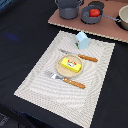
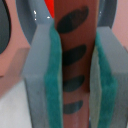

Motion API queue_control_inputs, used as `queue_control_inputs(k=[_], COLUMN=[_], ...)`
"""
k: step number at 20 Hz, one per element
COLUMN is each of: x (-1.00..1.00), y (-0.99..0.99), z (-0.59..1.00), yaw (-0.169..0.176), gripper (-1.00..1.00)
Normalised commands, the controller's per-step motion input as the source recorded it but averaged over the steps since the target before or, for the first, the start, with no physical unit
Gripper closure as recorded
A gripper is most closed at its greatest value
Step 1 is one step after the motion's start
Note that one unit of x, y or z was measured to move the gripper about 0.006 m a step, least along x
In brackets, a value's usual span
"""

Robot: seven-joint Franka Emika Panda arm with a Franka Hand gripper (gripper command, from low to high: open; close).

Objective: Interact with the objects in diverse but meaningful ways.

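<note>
From my station, the wrist view was filled by the sausage [image 2: 74, 60] — a brown strip with dark oval marks, standing upright between the two grey fingers [image 2: 39, 75]. Both green pads [image 2: 54, 85] pressed against its sides, so I logged the gripper [image 2: 75, 95] as clamped on the sausage. Behind it I could make out a sliver of red, a grey curved wall and pinkish board, all blurred.

In the exterior view neither arm nor sausage appeared. The tomato [image 1: 94, 12] sat inside a grey pot [image 1: 91, 16] on the brown board [image 1: 65, 20] at the far side; a second pot [image 1: 68, 8] stood toward the exterior view's left of it, and part of a third [image 1: 123, 17] showed at the right edge.

On the striped mat [image 1: 35, 80]: the carton [image 1: 82, 39] upright near the far edge, the yellow box [image 1: 70, 64] lying flat on the round plate [image 1: 60, 71] — fork [image 1: 65, 80] just on the near side of the plate, knife [image 1: 80, 55] just on the far side. Black table [image 1: 20, 35] under everything.
</note>
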Motion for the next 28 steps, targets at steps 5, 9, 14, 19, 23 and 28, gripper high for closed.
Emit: queue_control_inputs(k=[5, 9, 14, 19, 23, 28], x=[-0.14, -0.17, -0.06, -0.06, 0.0, -0.03], y=[0.23, 0.32, 0.18, 0.18, 0.11, 0.09], z=[-0.28, -0.27, -0.25, -0.27, -0.23, -0.2], yaw=[0.0, 0.0, 0.0, 0.0, 0.0, -0.004], gripper=[1.0, 1.0, 1.0, 1.0, -1.0, -1.0])
